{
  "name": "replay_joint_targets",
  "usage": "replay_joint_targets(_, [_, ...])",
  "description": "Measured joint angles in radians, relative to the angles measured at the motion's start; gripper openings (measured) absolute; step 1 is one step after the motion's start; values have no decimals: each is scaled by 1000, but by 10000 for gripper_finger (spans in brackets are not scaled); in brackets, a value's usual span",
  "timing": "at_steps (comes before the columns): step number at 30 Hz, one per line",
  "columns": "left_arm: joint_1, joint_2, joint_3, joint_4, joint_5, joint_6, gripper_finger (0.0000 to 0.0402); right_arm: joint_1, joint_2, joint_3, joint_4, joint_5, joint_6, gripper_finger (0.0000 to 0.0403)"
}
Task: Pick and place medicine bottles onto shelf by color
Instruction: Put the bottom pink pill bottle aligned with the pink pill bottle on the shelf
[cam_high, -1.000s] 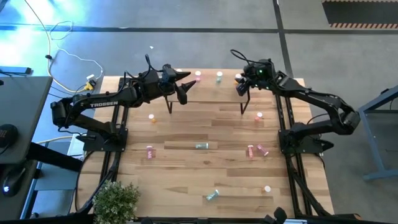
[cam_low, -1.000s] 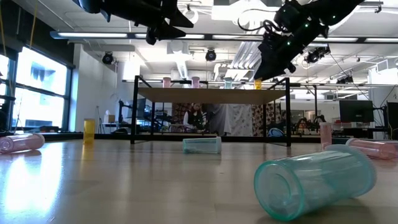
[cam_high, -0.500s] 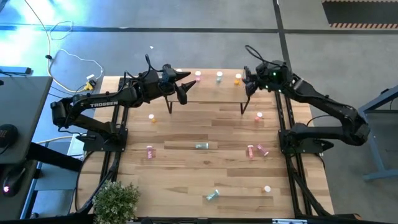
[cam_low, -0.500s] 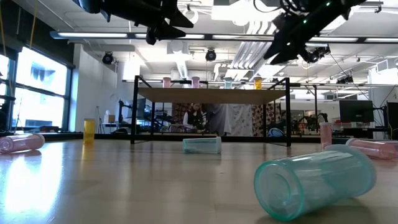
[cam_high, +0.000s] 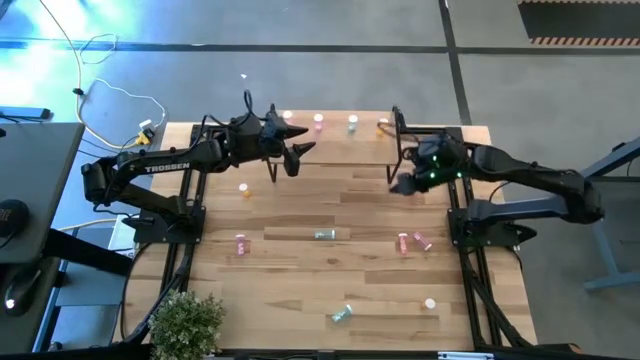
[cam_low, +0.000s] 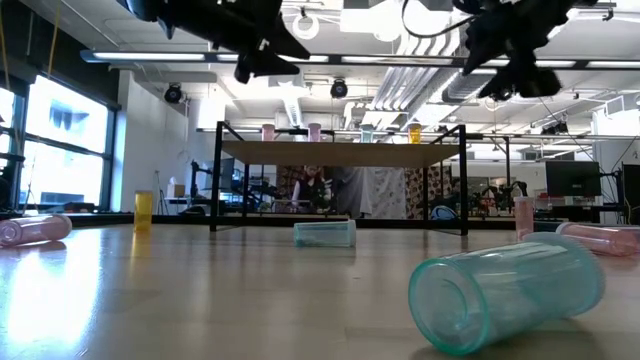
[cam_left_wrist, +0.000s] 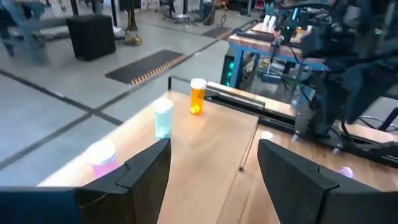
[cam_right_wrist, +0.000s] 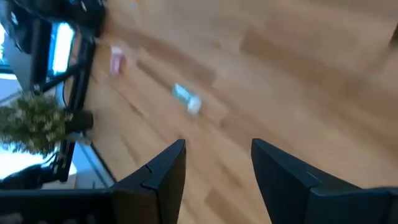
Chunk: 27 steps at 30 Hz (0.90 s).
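Note:
The shelf (cam_low: 340, 153) stands at the table's far side. On it stand a pink bottle (cam_left_wrist: 102, 155), another pink bottle (cam_high: 319, 122), a teal one (cam_left_wrist: 163, 118) and an orange one (cam_left_wrist: 197, 96). My left gripper (cam_high: 300, 150) hovers open and empty above the shelf's left part. My right gripper (cam_high: 402, 185) hangs open and empty in front of the shelf's right end, pointing down at the table. Loose bottles lie on the table: teal (cam_high: 325, 235), pink (cam_high: 241, 243), two pink (cam_high: 403, 243) and teal (cam_high: 341, 313). An orange one (cam_high: 243, 188) stands upright.
A potted plant (cam_high: 185, 322) stands at the table's near left corner. A capped bottle (cam_high: 430, 303) sits near the right front. The shelf's black legs (cam_high: 272, 178) stand on the table's far half. Bare planks lie between the scattered bottles in the middle.
My right gripper has drawn back from the orange bottle at the shelf's right end, toward the table's near edge. It has rolled and tipped downward, still open and empty. The bottles on the shelf have stayed in place.

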Motion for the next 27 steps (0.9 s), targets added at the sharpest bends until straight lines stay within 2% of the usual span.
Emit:
replay_joint_targets(9, [0,0,0,-43,1,-11,232,215,17,0,-185,98,276,171])
replay_joint_targets(12, [0,0,0,-48,6,-11,232,270,48,0,-248,101,354,171])
replay_joint_targets(27, [-21,0,0,-65,25,-27,232,446,309,0,-249,121,406,171])
